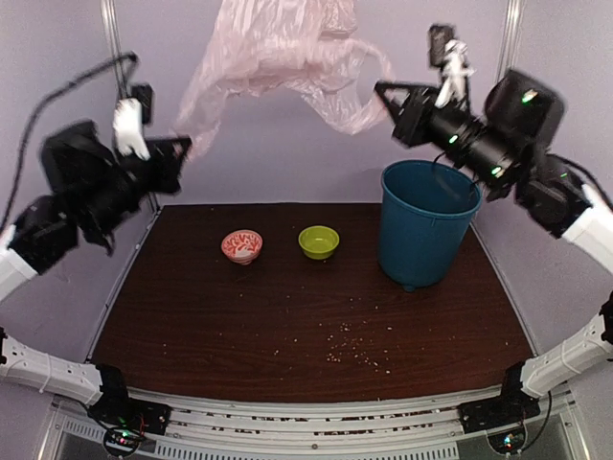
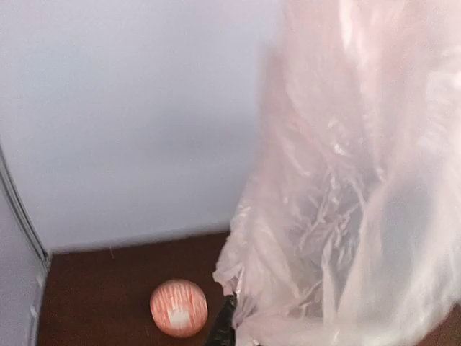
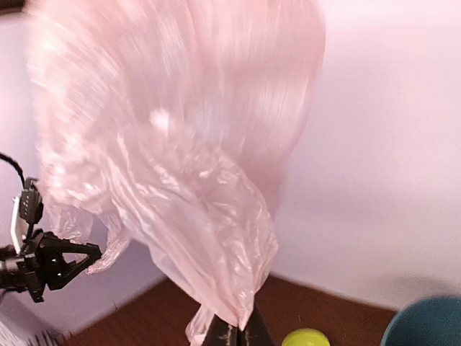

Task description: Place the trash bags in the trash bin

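Note:
The pale-pink trash bag [image 1: 278, 48] hangs stretched in the air between both grippers, high above the table's far edge. My left gripper [image 1: 182, 144] is shut on its left corner; in the left wrist view the bag [image 2: 346, 202] fills the right side and hides all but one dark finger [image 2: 222, 328]. My right gripper [image 1: 380, 88] is shut on the bag's right corner; in the right wrist view its closed tips [image 3: 238, 333] pinch the bag [image 3: 180, 166]. The teal trash bin [image 1: 426, 225] stands upright and empty-looking at the right, below the right gripper, and its rim shows in the right wrist view [image 3: 425, 324].
A lime-green bowl [image 1: 318, 241] and a red-and-white bowl [image 1: 241, 246] sit at the far middle of the dark brown table [image 1: 287, 326]. Crumbs [image 1: 354, 350] lie near the front middle. The red-and-white bowl [image 2: 178, 308] shows under the left gripper. Walls enclose the back.

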